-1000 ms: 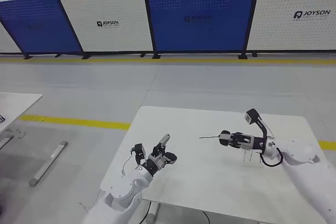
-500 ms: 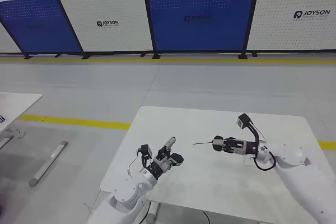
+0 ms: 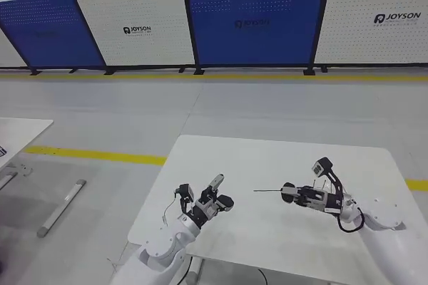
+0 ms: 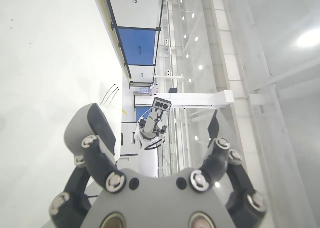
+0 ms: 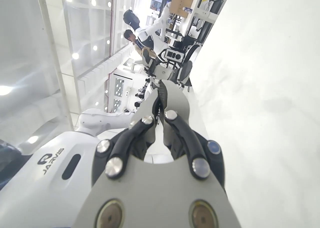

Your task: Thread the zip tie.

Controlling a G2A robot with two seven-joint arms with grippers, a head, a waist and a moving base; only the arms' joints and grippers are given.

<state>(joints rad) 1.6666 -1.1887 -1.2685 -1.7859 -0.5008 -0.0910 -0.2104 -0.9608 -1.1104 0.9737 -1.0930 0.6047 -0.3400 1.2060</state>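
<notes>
Zip tie [image 3: 266,190], a thin black plastic strip, is held roughly level over the white rectangular table [image 3: 271,153], right of its middle. One end is pinched in the right gripper [image 3: 284,192]; the free tip points across toward the left gripper [image 3: 220,192]. Right claw is clenched on the strip: in the right wrist view its grey fingers [image 5: 173,98] are pressed together at the tips. Left claw is released, with its black-padded fingers [image 4: 100,124] spread wide and angled up, near the table's front left edge. The free tip and the left gripper are apart, with bare table between them. In the left wrist view, three more thin black zip ties [image 4: 110,94] lie side by side, flat on the tabletop, beyond the left fingers.
</notes>
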